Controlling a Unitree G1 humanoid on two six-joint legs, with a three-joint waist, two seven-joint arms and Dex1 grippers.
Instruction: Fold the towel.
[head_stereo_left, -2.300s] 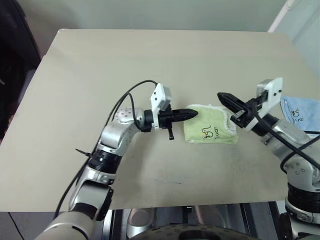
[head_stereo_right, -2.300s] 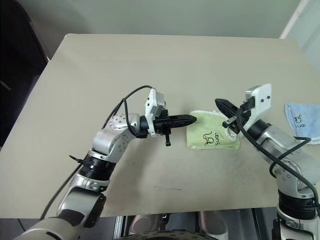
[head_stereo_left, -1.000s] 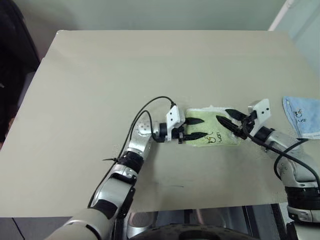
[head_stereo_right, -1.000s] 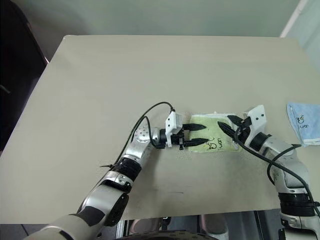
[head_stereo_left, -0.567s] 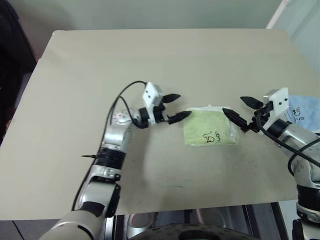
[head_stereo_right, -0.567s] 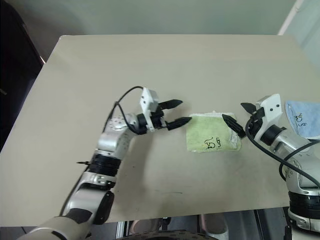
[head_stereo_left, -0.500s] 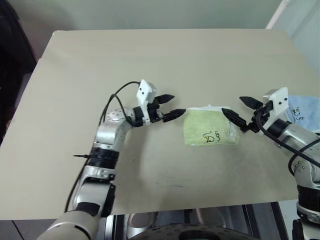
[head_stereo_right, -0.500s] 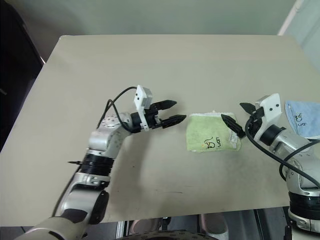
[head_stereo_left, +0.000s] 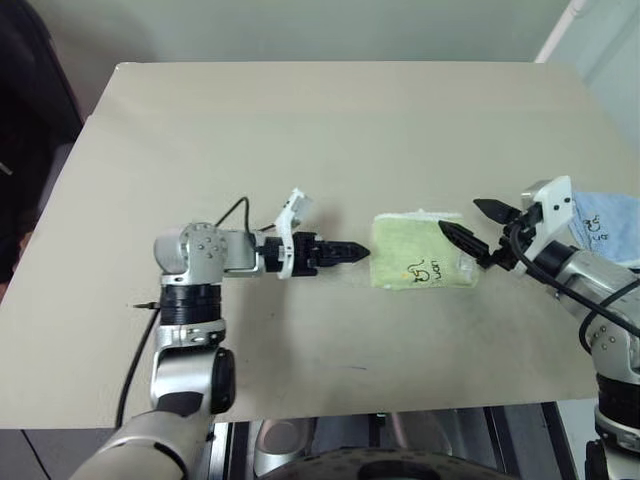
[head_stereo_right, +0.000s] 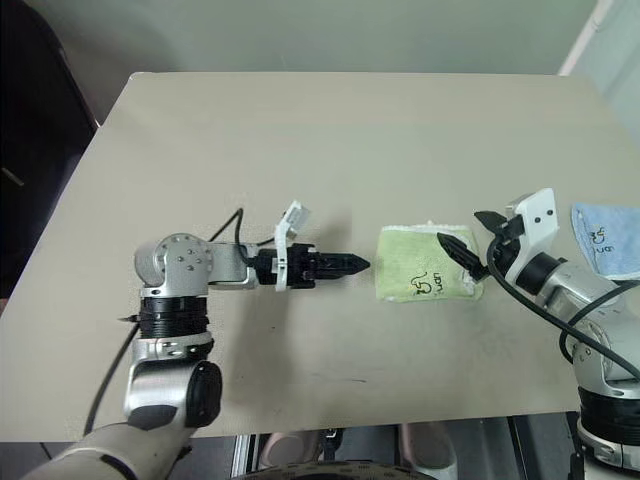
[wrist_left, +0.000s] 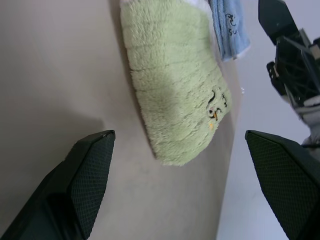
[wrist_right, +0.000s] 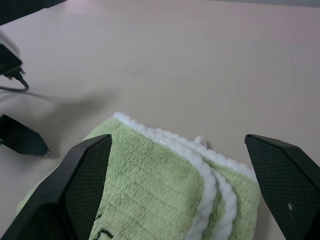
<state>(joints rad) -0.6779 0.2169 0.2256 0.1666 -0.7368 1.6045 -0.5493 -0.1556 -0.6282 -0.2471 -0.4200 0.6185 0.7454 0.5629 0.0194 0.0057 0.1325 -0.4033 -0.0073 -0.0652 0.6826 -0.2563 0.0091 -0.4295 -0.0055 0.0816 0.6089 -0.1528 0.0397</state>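
Two grippers, left (head_stereo_left: 352, 251) and right (head_stereo_left: 470, 226), jaws apart, flank the folded towel (head_stereo_left: 418, 264) at centre-right of the table (head_stereo_left: 300, 130).

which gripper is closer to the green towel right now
Right. The right gripper hangs open at the towel's right edge, one finger over it. The left gripper sits off the towel's left edge with bare table between.

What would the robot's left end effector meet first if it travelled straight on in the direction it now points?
Most likely the towel. The left end effector points across the table at the folded towel's near edge, with only bare tabletop between them. Its height above the table is unclear, so it might skim over.
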